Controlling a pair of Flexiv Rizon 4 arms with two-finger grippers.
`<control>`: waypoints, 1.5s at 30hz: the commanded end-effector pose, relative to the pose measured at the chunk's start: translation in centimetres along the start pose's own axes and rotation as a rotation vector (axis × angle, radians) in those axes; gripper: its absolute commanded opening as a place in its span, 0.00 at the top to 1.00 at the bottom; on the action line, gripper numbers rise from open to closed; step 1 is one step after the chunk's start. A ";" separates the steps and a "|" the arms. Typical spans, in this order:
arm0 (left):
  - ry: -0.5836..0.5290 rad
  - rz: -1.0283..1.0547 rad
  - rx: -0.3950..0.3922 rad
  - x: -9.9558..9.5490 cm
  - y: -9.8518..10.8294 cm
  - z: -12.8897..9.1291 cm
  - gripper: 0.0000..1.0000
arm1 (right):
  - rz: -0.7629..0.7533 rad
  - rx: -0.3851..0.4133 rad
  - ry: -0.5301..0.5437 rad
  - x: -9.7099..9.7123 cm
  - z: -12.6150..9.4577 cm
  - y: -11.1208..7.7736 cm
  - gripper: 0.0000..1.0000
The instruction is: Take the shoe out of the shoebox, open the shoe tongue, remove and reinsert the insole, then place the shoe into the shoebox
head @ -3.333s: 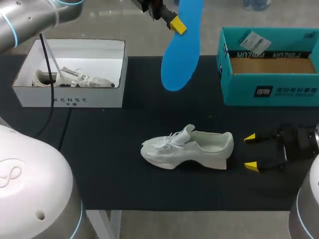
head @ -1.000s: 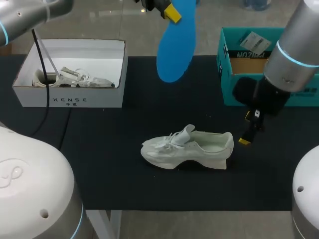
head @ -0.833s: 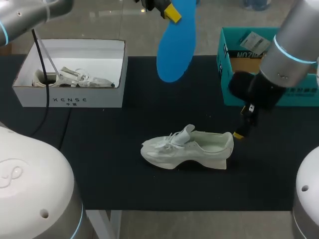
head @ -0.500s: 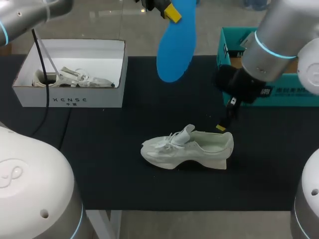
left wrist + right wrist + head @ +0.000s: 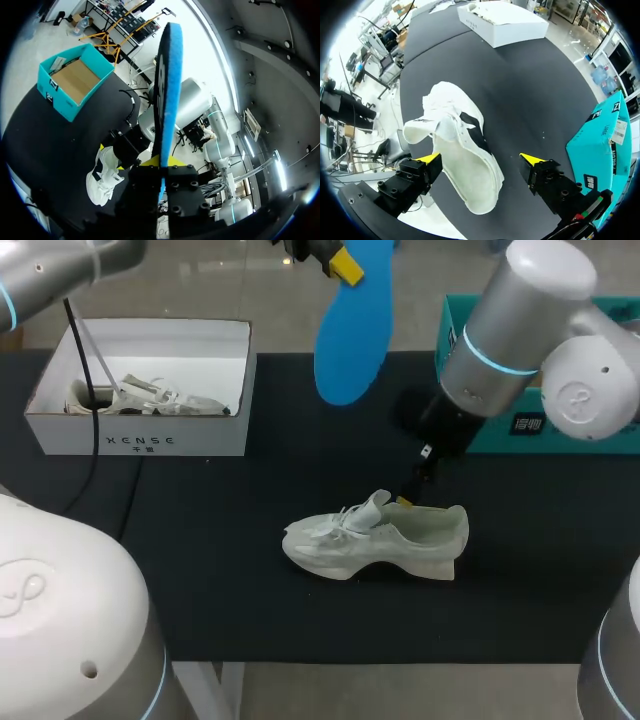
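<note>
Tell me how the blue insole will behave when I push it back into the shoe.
Edge-on in the left wrist view the insole looks thin, so it is probably light and bendy. It runs nearly straight out from the left gripper, which suggests some stiffness. Pushed toe-first into the shoe, it may buckle.

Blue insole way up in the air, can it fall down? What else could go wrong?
It might. The left end effector pinches the long blue foam insole only by one side edge, so it could slip or swing. The right end effector is open astride the white sneaker, which stands loose on the black table mat. A nudge could push or tip it, and then the insole would probably miss the opening.
</note>
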State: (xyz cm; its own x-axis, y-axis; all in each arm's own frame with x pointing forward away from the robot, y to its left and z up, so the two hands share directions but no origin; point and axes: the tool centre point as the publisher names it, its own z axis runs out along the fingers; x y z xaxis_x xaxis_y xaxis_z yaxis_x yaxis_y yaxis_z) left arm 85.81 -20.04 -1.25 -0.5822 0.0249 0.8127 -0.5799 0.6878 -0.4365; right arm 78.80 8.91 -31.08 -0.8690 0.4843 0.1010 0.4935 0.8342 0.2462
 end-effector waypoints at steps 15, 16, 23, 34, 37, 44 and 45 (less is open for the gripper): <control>0.001 0.001 -0.002 -0.1 0.0 0.0 1.00 | -0.047 0.065 0.040 0.2 3.9 -1.1 0.00; 0.001 0.001 -0.002 -0.1 0.0 0.0 1.00 | -0.052 0.075 0.045 0.1 3.9 -1.3 0.00; 0.001 0.001 -0.002 -0.1 0.0 0.0 1.00 | -0.105 0.115 0.060 -1.2 3.0 -2.3 0.00; 0.001 0.001 -0.002 -0.1 0.0 0.0 1.00 | -0.145 0.138 0.068 -2.4 4.8 -3.4 0.00; 0.001 0.001 -0.002 -0.1 0.0 0.0 1.00 | -0.139 0.138 0.062 -2.4 5.7 -3.5 0.00; 0.001 0.001 -0.002 -0.1 0.0 0.0 1.00 | -0.143 0.133 0.082 -2.1 7.5 -3.8 0.00; 0.001 0.001 -0.002 -0.1 0.0 0.0 1.00 | -0.143 0.135 0.083 -2.1 7.6 -3.8 0.00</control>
State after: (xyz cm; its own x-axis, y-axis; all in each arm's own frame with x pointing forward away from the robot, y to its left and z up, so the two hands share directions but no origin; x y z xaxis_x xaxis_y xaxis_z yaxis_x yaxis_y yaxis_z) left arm 85.81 -20.04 -1.25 -0.5822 0.0249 0.8127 -0.5799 0.6878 -0.4365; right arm 78.83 6.48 -38.87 -0.9278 0.3411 0.1513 0.3611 0.9229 0.1336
